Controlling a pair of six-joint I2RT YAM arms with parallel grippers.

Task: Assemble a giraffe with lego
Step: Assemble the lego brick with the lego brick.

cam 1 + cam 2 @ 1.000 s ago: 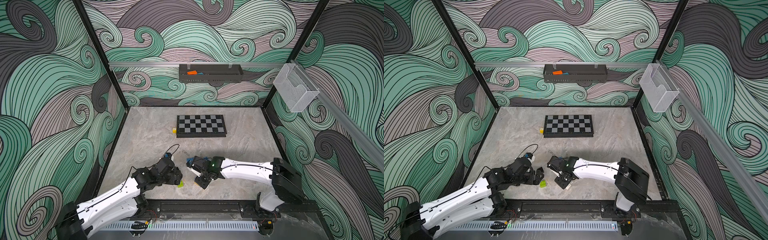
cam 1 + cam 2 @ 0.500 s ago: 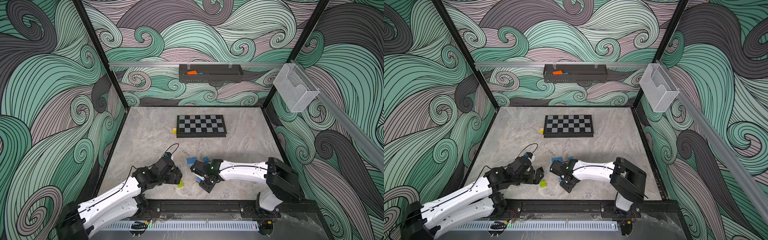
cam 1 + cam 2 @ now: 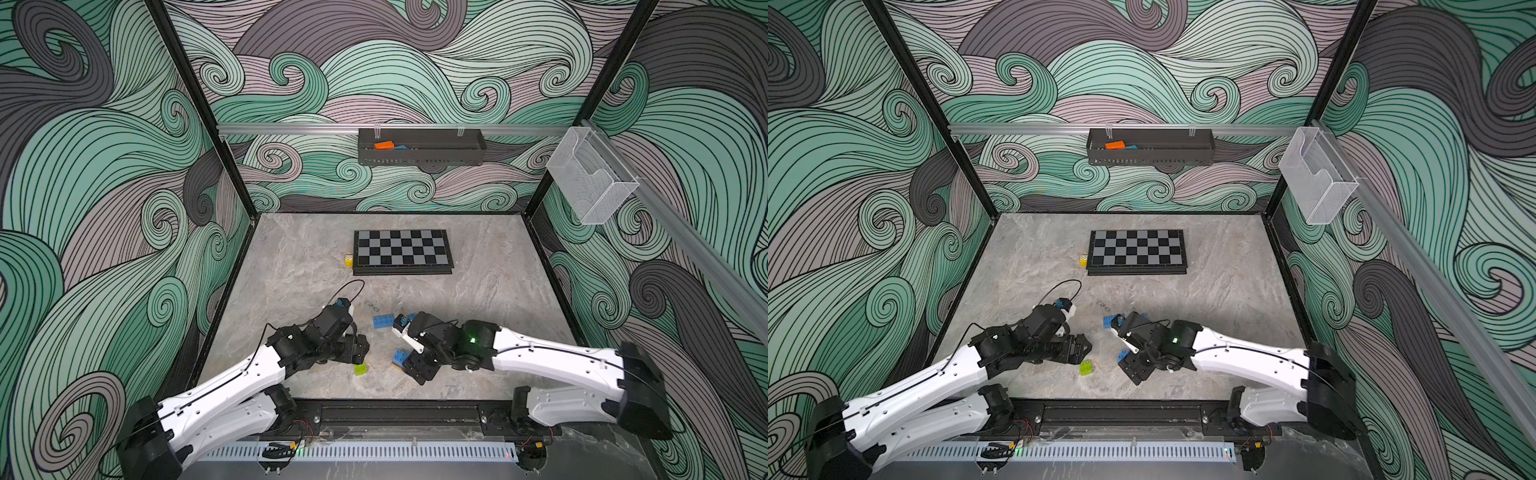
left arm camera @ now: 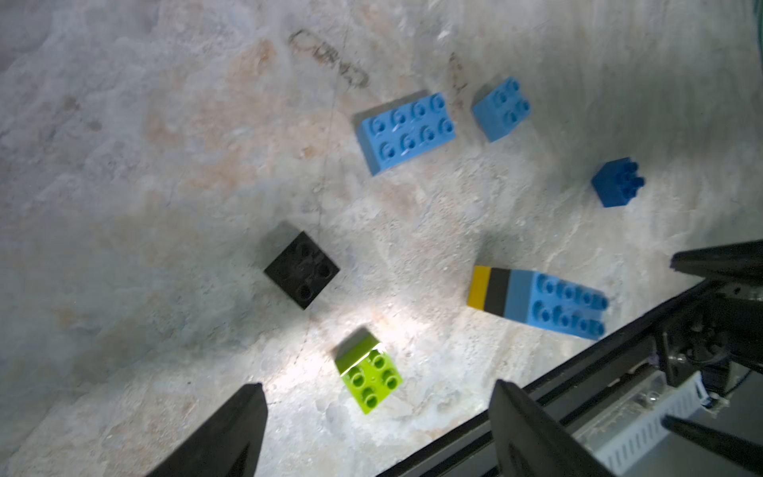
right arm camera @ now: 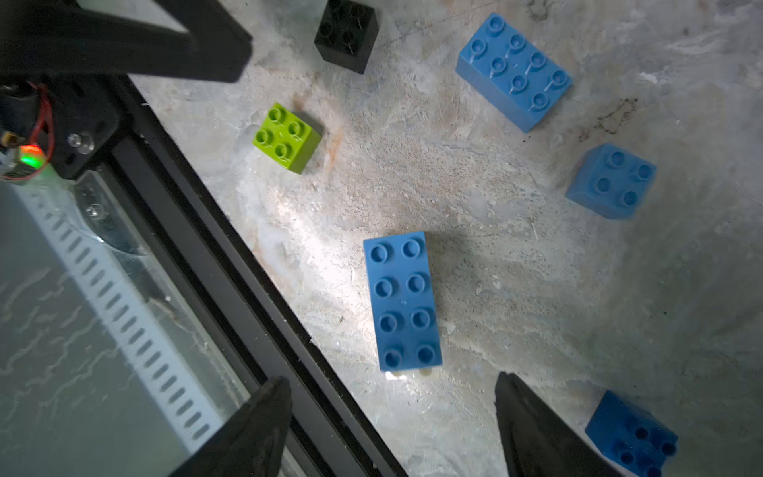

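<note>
- Just let go with the right gripper: clamped a second ago, now spread wide, nothing between the jaws.
- Left standing free near the lime green brick, on the right arm's side: the started giraffe, long blue body over black and yellow.
- Narrowed slightly on the left gripper: jaws apart, empty, poised at the lime green brick.
- Scattered beyond the lime green brick: black brick, long blue brick, blue squares.
- Probably means body parked, neck next.

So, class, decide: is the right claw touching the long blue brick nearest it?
Apart. The right wrist view shows the right claw open, with bare table between each fingertip and the long blue brick.
</note>
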